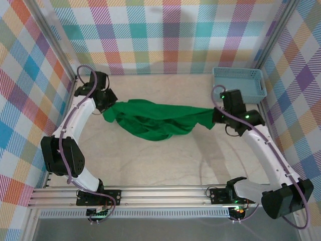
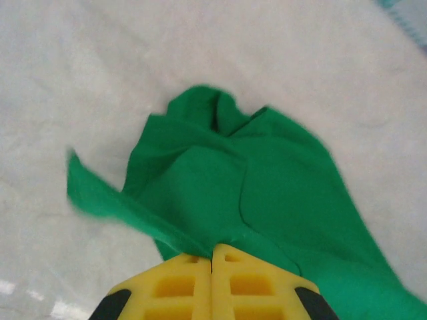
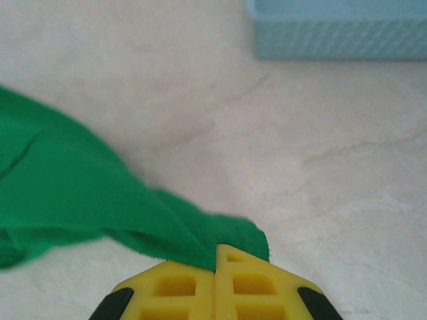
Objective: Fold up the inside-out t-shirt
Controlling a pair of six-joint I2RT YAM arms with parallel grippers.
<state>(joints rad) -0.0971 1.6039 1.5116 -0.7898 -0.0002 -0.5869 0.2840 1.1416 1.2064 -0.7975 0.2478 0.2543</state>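
Note:
The bright green t-shirt (image 1: 155,120) hangs stretched and bunched between my two grippers over the middle of the table. My left gripper (image 1: 107,107) holds its left end; in the left wrist view the yellow jaws (image 2: 212,257) are pressed together on a fold of the t-shirt (image 2: 253,187). My right gripper (image 1: 219,116) holds the right end; in the right wrist view its yellow jaws (image 3: 216,257) are shut on a corner of the green cloth (image 3: 80,193), which trails off to the left.
A light blue plastic basket (image 1: 239,83) stands at the back right corner, just behind the right arm, and its wall (image 3: 333,33) shows at the top right of the right wrist view. Checked walls close in the pale table (image 1: 150,160) on three sides.

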